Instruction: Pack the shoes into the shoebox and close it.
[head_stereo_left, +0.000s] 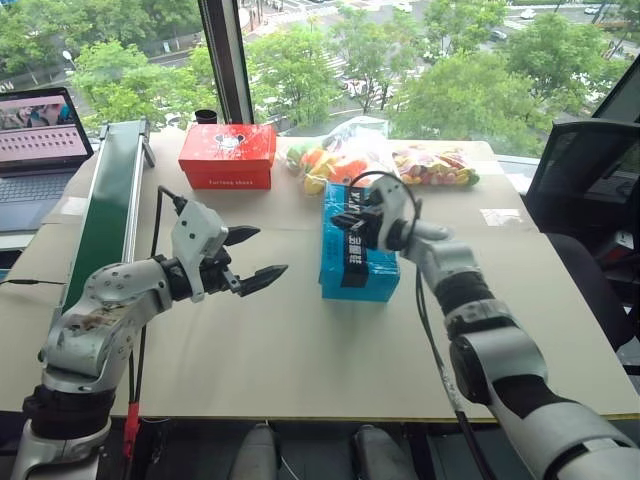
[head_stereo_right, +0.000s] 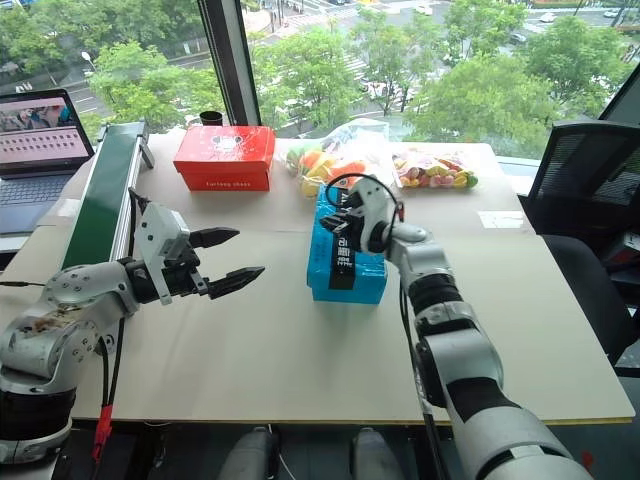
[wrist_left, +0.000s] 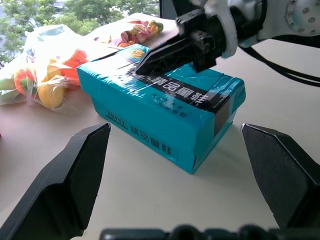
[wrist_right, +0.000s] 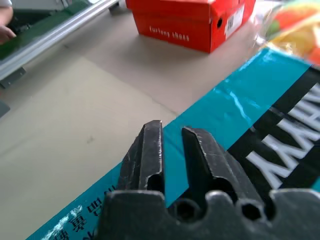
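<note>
The right gripper (wrist_right: 170, 132) sits over the lid of the shoebox (head_stereo_left: 357, 262), fingers a narrow slit apart and holding nothing; in the left wrist view its tips (wrist_left: 150, 60) lie on or just above the lid toward the near long edge, and I cannot tell which. The left gripper (head_stereo_left: 252, 255) hovers over bare table at the box's 9 o'clock, fingers spread wide and empty, pointing at the box's long side, well apart from it.

The shoebox is light blue with a black band of white lettering across the lid; the lid is down and looks shut. It lies near the middle of the table (head_stereo_left: 300, 350), long axis running away from the robot.

Open tabletop spreads from the box's 3 to 9 o'clock toward the near edge. At 12 o'clock, just beside the box, are bagged toys (head_stereo_left: 335, 160); a red box (head_stereo_left: 228, 156) sits at 11, and a green rail (head_stereo_left: 105, 210) runs along the table's left side.
</note>
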